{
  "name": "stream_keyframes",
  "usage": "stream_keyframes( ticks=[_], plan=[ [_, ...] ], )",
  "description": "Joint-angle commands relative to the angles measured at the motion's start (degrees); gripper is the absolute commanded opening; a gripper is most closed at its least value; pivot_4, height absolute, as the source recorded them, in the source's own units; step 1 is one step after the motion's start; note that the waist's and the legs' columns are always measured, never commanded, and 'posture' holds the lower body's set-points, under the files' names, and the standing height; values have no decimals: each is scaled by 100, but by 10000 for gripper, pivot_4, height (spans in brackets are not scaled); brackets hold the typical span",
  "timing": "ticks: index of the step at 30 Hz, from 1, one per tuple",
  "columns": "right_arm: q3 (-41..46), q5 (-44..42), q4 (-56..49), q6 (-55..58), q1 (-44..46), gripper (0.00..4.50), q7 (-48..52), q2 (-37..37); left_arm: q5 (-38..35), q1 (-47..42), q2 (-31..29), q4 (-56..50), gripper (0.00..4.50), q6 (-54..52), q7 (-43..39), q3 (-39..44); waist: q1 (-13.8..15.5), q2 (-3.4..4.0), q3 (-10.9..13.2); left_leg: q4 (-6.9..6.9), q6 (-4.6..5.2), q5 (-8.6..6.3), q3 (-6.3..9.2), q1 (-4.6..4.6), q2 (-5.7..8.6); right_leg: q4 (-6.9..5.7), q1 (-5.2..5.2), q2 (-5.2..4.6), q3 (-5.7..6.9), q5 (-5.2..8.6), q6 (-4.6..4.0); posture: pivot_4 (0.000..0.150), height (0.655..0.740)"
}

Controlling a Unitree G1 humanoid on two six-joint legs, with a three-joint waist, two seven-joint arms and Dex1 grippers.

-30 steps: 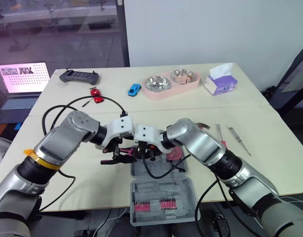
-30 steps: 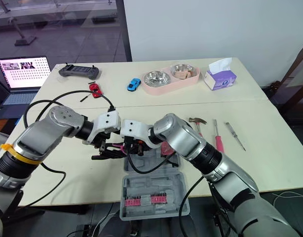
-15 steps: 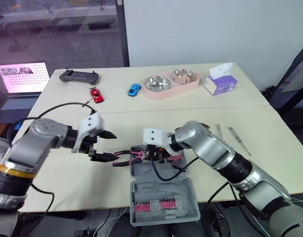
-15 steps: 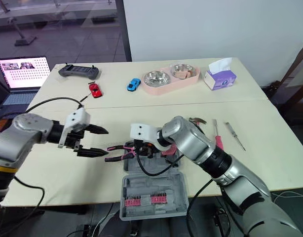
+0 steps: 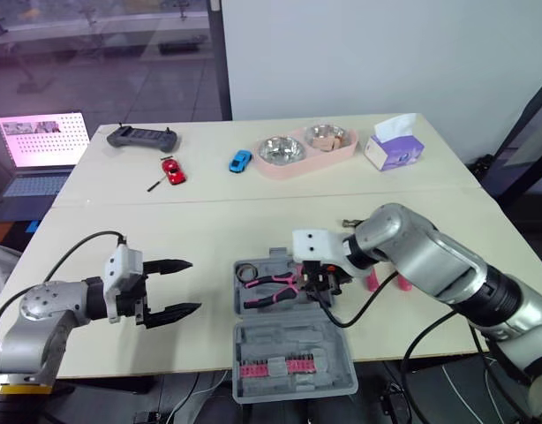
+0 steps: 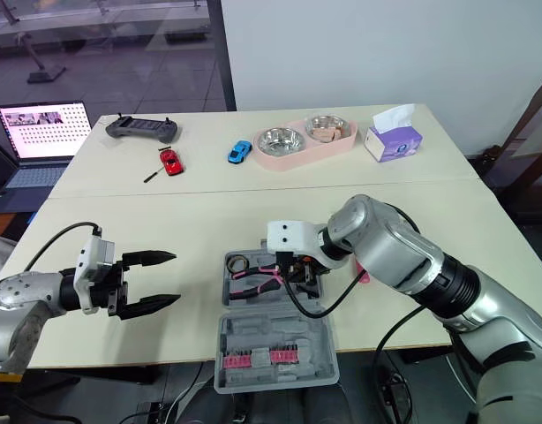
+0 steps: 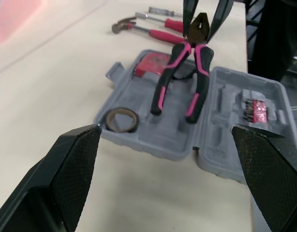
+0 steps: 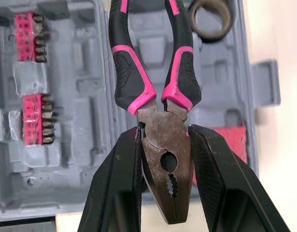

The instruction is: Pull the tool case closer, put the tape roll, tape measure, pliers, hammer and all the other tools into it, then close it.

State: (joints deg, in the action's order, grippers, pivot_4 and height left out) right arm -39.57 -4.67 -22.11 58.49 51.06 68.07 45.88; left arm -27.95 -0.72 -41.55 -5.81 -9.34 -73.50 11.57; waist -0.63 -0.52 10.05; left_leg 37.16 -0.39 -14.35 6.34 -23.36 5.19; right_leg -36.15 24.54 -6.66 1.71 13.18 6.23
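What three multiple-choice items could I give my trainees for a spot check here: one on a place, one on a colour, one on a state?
1. The tape roll lies: A in the tool case; B on the pliers; C outside the case.
2. The pliers' handles are: A yellow; B black and pink; C blue.
3. The right end effector is: A open; B shut on the tape roll; C shut on the pliers.
Key: A, the roll sits in a recess of the case; B, both colours show in the right wrist view; C, it clamps the pliers' head.
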Motion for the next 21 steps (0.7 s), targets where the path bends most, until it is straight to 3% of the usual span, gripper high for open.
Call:
stream_keyframes(
  ticks=[1,21],
  plan=[
    [-19,43,34,-55,209,9562,-16,-158,27,23,-19,-56,45000,211,101,75,-2,0,0,0,0,0,0,0,0,0,0,0,0,0,0,1500,7370],
    [-357,327,673,-410,119,9562,-155,-573,11,-142,-83,-172,45000,121,312,-89,-9,0,0,-1,0,0,0,0,0,0,2,15,0,-1,0,1500,7370]
  ],
)
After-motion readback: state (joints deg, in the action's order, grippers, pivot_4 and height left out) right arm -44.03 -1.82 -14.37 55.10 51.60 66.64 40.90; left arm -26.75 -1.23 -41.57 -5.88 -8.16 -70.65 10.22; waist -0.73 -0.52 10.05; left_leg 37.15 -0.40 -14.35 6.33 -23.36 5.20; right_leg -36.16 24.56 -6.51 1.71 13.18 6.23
